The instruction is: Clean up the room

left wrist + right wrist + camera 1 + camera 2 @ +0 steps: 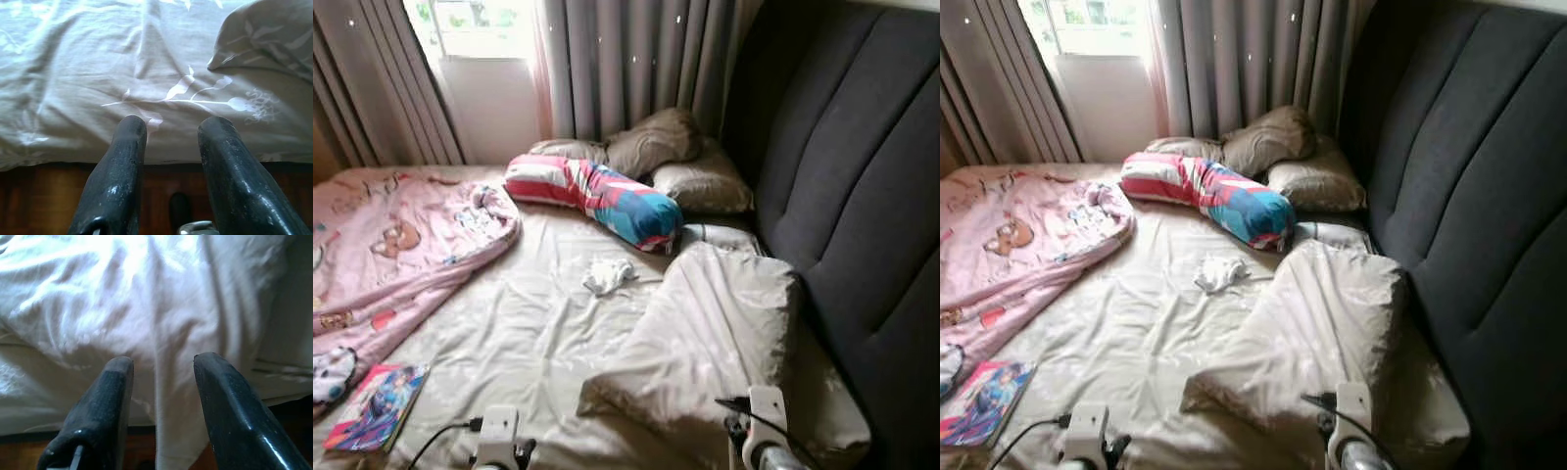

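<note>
While the head views take in the whole bed (538, 323), the wrist views catch just its near edge; left claw (168, 125) spread, fingers apart over the floral sheet at the mattress edge, dark wood below it; right claw (156, 360) spread too, over a rumpled cream pillow (715, 333) hanging at that edge, holding nothing; head views add both wrists low at the frame bottom, at the bed's near long side; pink cartoon blanket (391, 245) heaped on the left part, a colourful book (377, 406) at the near left corner just beside it; small crumpled white cloth (607, 275) mid-bed, apart from everything; striped bolster (597, 196) lies ahead of it, two brown pillows (656, 142) behind against grey curtains (626, 59); dark padded headboard (862, 196) walls the right side; open sheet between blanket and cream pillow.
</note>
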